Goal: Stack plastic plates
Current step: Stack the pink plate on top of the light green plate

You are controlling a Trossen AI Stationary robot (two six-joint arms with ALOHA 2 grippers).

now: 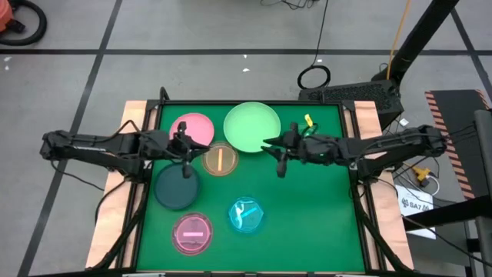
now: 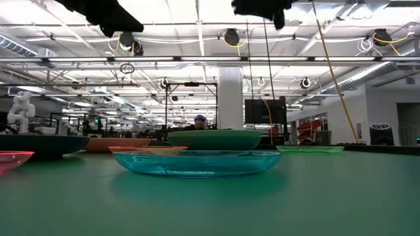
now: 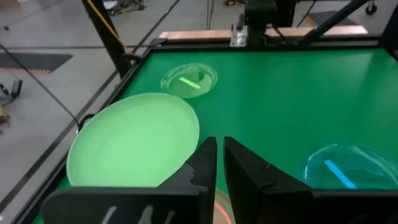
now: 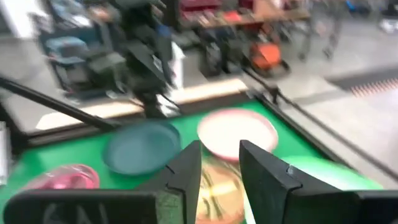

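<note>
Green matting (image 1: pixel 323 208) covers the table, which stands on a grey tiled floor marked with dark tape lines.

High view: seven plates lie on the mat, none stacked. The large light-green plate (image 1: pixel 251 126) sits at the far centre, with the pink plate (image 1: pixel 196 128) to its left. The amber plate (image 1: pixel 219 158) lies just in front of these two. The dark teal plate (image 1: pixel 177 187) is left of centre, the magenta plate (image 1: pixel 192 232) in front of it near the front edge, and the cyan plate (image 1: pixel 246 215) to the right of the magenta one. The left gripper (image 1: pixel 184 158) hangs between the pink and dark teal plates, beside the amber plate. The right gripper (image 1: pixel 280 154) hangs by the front right rim of the light-green plate.

Low view: the cyan plate (image 2: pixel 197 162) is nearest, resting flat. Behind it stand the light-green plate (image 2: pixel 214 138) and the amber plate (image 2: pixel 141 149). Both arms enter from above, clear of the table.

Left wrist view: the left gripper (image 3: pixel 219 163) has its fingers close together with a narrow gap, holding nothing. A small green plate (image 3: pixel 189 81) lies beyond the light-green one.

Right wrist view: the right gripper (image 4: pixel 219 168) has its fingers parted and empty, above the amber plate (image 4: pixel 217 193).
</note>
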